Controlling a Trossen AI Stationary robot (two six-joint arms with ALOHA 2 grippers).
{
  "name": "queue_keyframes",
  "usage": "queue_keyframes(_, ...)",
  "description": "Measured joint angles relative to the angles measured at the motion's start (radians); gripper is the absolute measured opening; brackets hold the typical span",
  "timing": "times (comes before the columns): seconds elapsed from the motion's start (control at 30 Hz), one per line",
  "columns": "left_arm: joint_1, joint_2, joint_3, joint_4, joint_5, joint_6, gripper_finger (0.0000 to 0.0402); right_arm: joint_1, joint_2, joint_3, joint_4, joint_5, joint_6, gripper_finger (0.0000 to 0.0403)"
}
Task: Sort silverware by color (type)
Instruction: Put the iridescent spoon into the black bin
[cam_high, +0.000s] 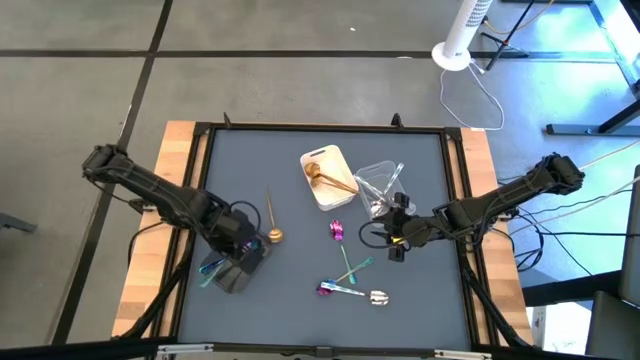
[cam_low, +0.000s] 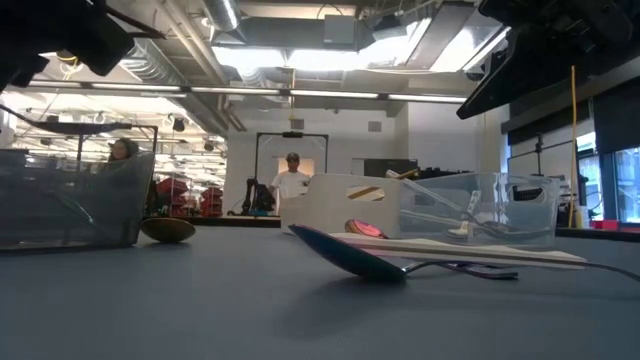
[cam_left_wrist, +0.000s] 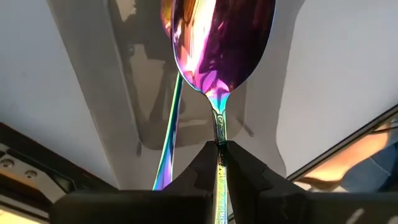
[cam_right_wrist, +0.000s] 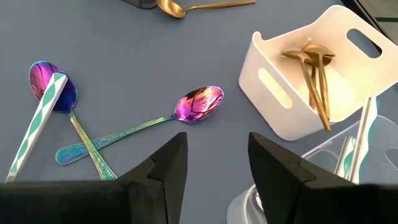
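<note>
The left gripper (cam_left_wrist: 221, 163) is clamped on one iridescent spoon (cam_left_wrist: 221, 43) above the dark grey tray (cam_high: 238, 268), while the right gripper (cam_right_wrist: 214, 165), fingers apart and empty, hovers with two iridescent spoons (cam_right_wrist: 196, 104) ahead on open mat and the white tray (cam_right_wrist: 292, 112) beside it holding gold pieces.

I see polished metal in the iridescent spoon (cam_left_wrist: 221, 43), mirror-glossy purple and teal. The gold spoons (cam_right_wrist: 314, 78) look like brushed metal, softer in sheen, lying in a smooth white plastic tray (cam_right_wrist: 273, 93). The clear tray (cam_low: 480, 205) is glossy transparent plastic. My table mat (cam_high: 290, 300) looks matt grey, framed by pale wood (cam_high: 140, 280).
</note>
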Motion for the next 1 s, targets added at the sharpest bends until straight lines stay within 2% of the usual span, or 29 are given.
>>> queue_keyframes(0.2, -0.005, 0.040, 0.000, -0.001, 0.056, 0.061, 0.0018, 0.000, 0.000, 0.000, 0.000, 0.000, 0.000, 0.0159)
queue_keyframes(0.4, -0.005, 0.074, -0.001, 0.000, 0.059, 0.086, 0.0023, 0.000, 0.000, 0.000, 0.000, 0.000, 0.000, 0.0159)
queue_keyframes(0.67, 0.002, 0.078, -0.001, 0.000, 0.158, 0.028, 0.0078, 0.000, 0.000, -0.001, 0.000, 0.000, 0.000, 0.0159)
queue_keyframes(0.83, 0.003, 0.078, -0.001, 0.000, 0.122, 0.027, 0.0109, 0.000, 0.000, -0.001, 0.000, 0.000, 0.000, 0.0159)
queue_keyframes(1.0, 0.003, 0.078, -0.001, 0.000, 0.103, 0.027, 0.0122, 0.000, 0.000, -0.001, 0.000, 0.000, 0.000, 0.0159)
